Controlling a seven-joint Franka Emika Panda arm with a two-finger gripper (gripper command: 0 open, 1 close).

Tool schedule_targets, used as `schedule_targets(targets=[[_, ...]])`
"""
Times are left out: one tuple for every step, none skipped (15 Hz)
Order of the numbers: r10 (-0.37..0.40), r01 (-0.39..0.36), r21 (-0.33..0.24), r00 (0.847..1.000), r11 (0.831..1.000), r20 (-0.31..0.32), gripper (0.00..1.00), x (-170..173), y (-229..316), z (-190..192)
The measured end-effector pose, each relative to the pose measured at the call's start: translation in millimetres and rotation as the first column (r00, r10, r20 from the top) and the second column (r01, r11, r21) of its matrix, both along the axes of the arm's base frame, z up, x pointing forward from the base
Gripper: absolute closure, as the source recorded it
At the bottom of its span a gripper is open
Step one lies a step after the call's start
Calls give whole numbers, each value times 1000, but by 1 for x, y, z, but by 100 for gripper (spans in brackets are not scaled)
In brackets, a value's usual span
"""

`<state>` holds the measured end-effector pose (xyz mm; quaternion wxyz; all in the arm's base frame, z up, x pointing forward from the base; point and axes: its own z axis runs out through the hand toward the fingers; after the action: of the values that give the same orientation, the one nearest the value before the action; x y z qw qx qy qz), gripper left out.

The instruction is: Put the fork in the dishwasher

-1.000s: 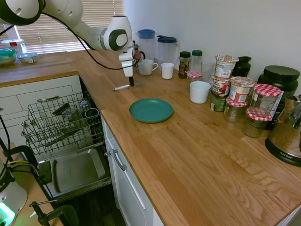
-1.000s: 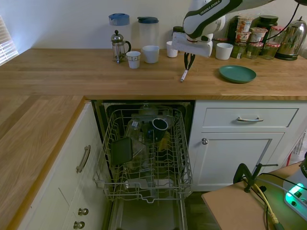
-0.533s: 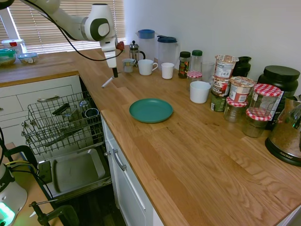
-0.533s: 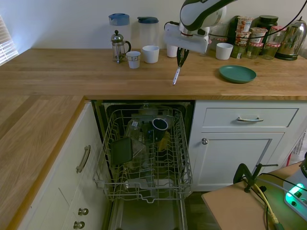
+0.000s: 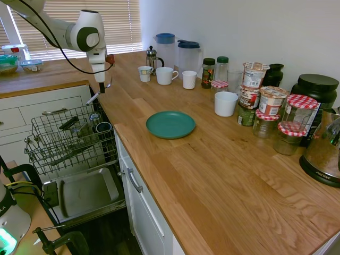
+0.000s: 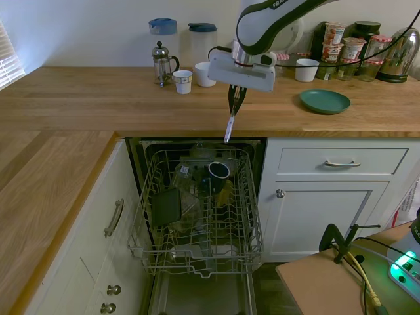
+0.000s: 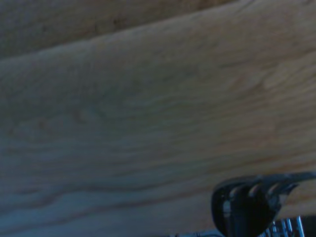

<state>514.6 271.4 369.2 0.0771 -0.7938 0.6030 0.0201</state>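
Observation:
My gripper [image 5: 101, 89] is shut on the fork [image 5: 96, 97], a slim silvery piece that hangs slanted from the fingers. In the second exterior view the gripper [image 6: 234, 100] hovers over the counter's front edge, and the fork [image 6: 229, 126] points down toward the open dishwasher. Its grey wire rack [image 6: 197, 216] is pulled out below and holds a dark mug and other dishes. The same rack [image 5: 66, 139] stands over the grey inner door panel [image 5: 85, 194]. Blurred fork tines [image 7: 259, 192] show in the wrist view over the wooden counter.
A green plate [image 5: 170, 124] lies on the wooden counter. Cups [image 5: 166, 75], a French press [image 5: 152, 57] and two jugs stand at the back wall. Jars [image 5: 273, 103] and a kettle [image 5: 324, 151] crowd the far right. White drawers [image 6: 341, 161] flank the dishwasher.
The arm carried the fork along the counter away from the green plate, to the counter edge above the dishwasher rack. The fork has hung from the shut fingers throughout.

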Motion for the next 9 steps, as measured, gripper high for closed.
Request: schedule_targets(targets=[[27,-27,6,1000,1000,-14,100,-9,9,-6],[28,-28,5,999,1000,-16,100,-9,9,-6],[33,-33,4,999,999,-21,100,-10,10,-9],[42,-42,5,999,999,-31,100,-11,12,-13],[54,-53,9,997,999,-48,100,-14,18,-20],[67,-67,14,995,998,-68,100,-20,27,-29],[82,-81,16,993,997,-88,100,-27,36,-39],[96,-95,18,989,995,-111,100,-36,46,-50],[111,-110,17,984,994,-136,100,-47,54,-61]])
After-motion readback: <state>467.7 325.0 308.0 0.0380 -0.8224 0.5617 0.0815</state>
